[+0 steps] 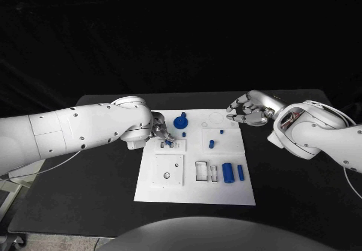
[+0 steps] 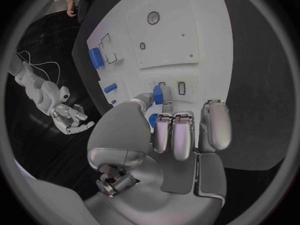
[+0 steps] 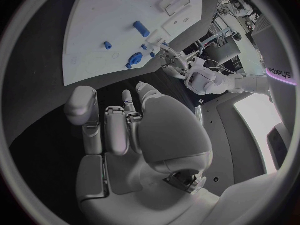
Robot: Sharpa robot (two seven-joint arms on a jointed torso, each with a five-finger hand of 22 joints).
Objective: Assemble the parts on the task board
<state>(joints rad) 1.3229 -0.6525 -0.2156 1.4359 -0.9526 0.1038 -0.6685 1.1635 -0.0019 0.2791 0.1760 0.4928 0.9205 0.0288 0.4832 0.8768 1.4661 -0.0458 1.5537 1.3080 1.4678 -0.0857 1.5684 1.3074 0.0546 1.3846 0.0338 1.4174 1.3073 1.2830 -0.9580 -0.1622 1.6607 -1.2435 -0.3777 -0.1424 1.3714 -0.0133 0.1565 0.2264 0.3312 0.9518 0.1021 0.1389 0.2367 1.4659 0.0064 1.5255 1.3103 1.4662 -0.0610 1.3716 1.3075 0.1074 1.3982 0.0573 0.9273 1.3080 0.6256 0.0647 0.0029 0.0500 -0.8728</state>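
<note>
The white task board (image 1: 226,196) lies in the middle of the black table. My left hand (image 1: 158,132) hangs over the board's far left part and pinches a small blue part (image 2: 158,94) between thumb and fingers, just above two small slots (image 2: 181,88). My right hand (image 1: 245,111) hovers over the board's far right corner with its fingers curled in and nothing in them. A round blue knob (image 1: 181,122) stands near the far edge. A short blue piece (image 1: 212,143) lies mid-board. At the near right lie a thick blue cylinder (image 1: 228,170) and a thin one (image 1: 240,172).
A raised white square plate (image 1: 168,170) with holes sits on the board's near left, and rectangular slots (image 1: 201,171) lie beside it. Bare black table (image 1: 302,183) runs along both sides of the board. A cable (image 1: 45,164) hangs from my left arm.
</note>
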